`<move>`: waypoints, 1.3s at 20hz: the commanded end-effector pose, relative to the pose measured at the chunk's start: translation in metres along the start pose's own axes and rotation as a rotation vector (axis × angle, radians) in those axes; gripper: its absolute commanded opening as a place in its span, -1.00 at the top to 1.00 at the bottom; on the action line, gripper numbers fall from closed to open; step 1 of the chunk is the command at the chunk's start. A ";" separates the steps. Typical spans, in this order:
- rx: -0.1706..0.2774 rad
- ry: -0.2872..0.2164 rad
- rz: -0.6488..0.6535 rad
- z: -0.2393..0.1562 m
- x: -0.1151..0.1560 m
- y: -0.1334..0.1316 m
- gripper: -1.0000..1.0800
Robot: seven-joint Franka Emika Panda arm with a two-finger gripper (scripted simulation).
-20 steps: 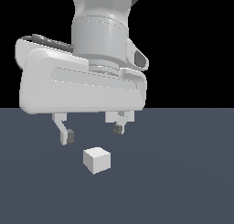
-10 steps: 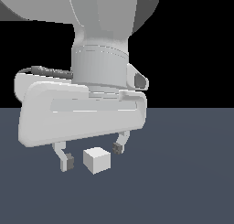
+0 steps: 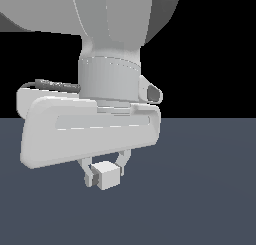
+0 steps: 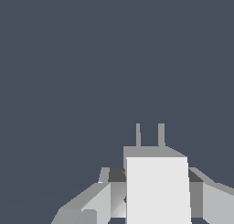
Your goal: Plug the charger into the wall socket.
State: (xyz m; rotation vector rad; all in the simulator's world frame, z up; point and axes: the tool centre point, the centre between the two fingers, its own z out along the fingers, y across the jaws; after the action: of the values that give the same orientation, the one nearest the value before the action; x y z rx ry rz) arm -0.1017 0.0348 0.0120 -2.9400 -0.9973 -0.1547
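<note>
The charger (image 3: 108, 176) is a small white cube resting on the dark grey floor, directly under the arm's hand. My gripper (image 3: 106, 171) has come down around it, one finger on each side, with the pads against the cube's faces. In the wrist view the charger (image 4: 157, 191) fills the gap between the fingers (image 4: 91, 202), and two thin grey prongs (image 4: 149, 135) stick out of its far face. The gripper (image 4: 155, 202) is shut on the cube. The wall socket is out of view.
A flat dark blue-grey floor (image 3: 200, 189) stretches all around, with a black background above it. The arm's big white hand body (image 3: 90, 131) blocks much of the exterior view.
The hand has come down over the charger, and the fingers have drawn in from a wide stance to press against the cube's sides.
</note>
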 end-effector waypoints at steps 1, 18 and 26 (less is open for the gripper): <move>0.000 0.000 0.000 0.000 0.000 0.000 1.00; -0.009 0.002 0.107 -0.023 0.025 0.033 1.00; -0.025 0.002 0.257 -0.056 0.054 0.084 1.00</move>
State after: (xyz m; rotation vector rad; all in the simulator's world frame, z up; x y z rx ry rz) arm -0.0223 0.0031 0.0664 -3.0433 -0.6572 -0.1629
